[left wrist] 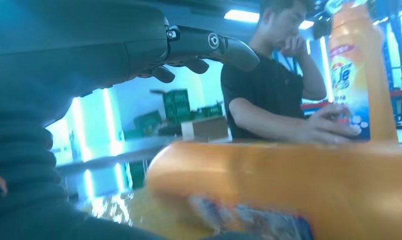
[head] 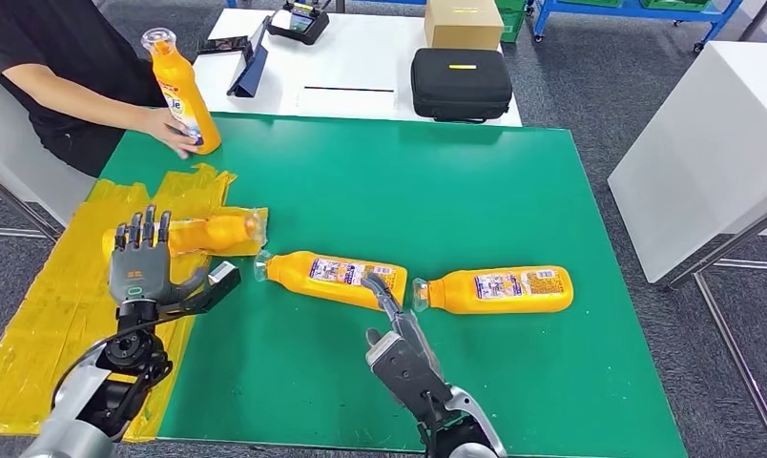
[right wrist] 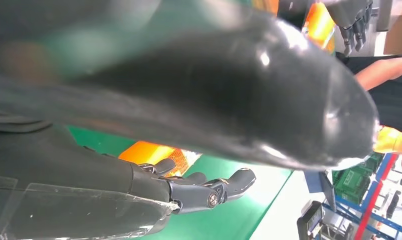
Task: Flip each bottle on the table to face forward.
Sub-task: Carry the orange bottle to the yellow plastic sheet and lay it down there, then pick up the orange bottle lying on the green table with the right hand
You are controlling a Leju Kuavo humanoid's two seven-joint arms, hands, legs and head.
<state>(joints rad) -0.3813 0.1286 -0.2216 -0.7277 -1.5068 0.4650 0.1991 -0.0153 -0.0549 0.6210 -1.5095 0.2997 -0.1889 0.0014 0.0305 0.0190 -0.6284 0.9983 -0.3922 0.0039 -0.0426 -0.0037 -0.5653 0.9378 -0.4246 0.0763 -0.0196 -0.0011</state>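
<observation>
On the green counter (head: 513, 181) we note two bottles (head: 334, 278) (head: 502, 289) lying flat, a third (head: 211, 232) on yellow plastic (head: 46, 315), a person's upright one (head: 181, 91), left robot hand (head: 143, 265) spread empty, right robot hand (head: 399, 334) above the middle bottle, fingers apart.

I see a green bench (head: 513, 382) with a crinkled yellow sheet (head: 46, 324) spread over its left edge. Two orange bottles lie on their sides on the green: the middle bottle (head: 334, 277) and, just beside it, the right bottle (head: 499, 289). Another bottle (head: 213, 232) lies on the sheet. An upright bottle (head: 182, 93) stands at the far left corner.
</observation>
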